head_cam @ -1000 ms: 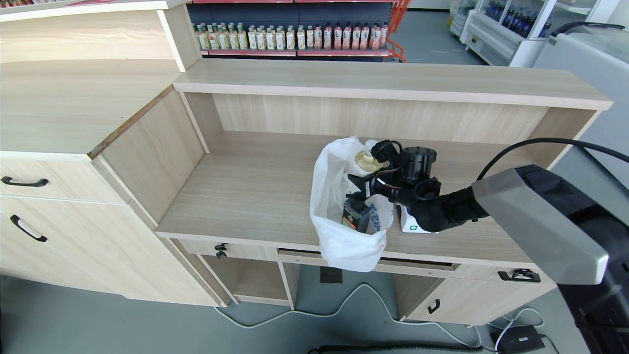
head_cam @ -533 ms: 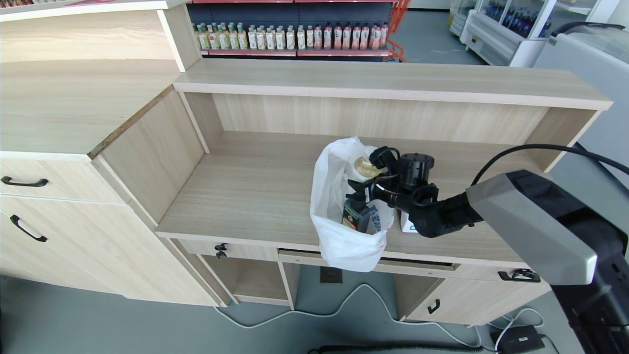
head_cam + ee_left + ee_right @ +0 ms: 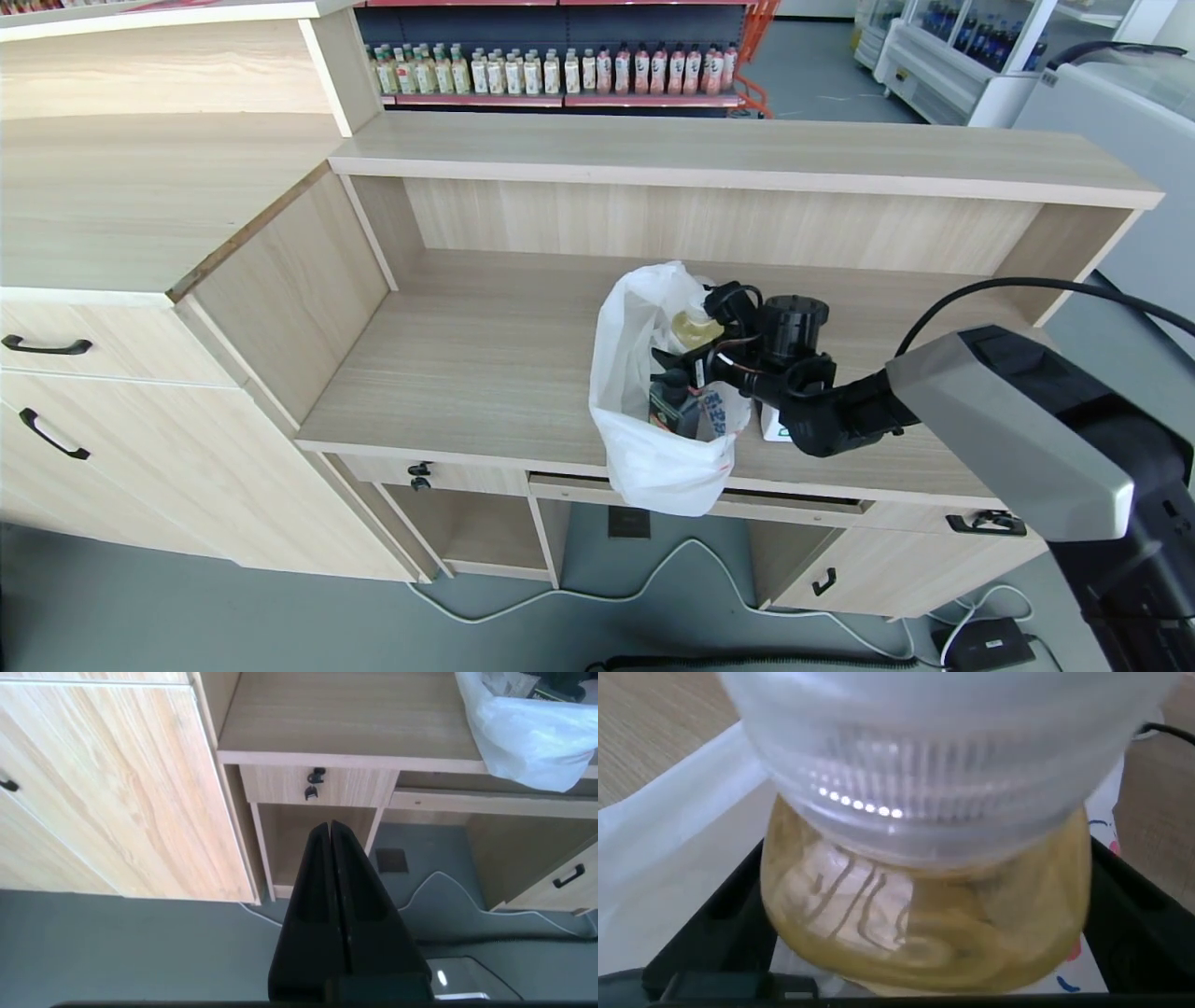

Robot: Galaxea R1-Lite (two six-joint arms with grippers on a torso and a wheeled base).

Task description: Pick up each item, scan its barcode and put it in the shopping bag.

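Pale wooden counter (image 3: 485, 373). Clamped in right gripper (image 3: 686, 359) at mouth of white plastic shopping bag (image 3: 635, 448): clear yellowish bottle (image 3: 693, 329). Could snag thin film on withdrawal, tipping bag.

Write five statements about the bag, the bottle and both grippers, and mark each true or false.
The right gripper holds the bottle at the shopping bag's mouth. True.
The shopping bag lies on the floor. False: it stands on the counter.
The left gripper is shut and empty. True.
The bottle's liquid is dark red. False: it is pale yellow.
The white box sits inside the shopping bag. False: it stands on the counter beside it.
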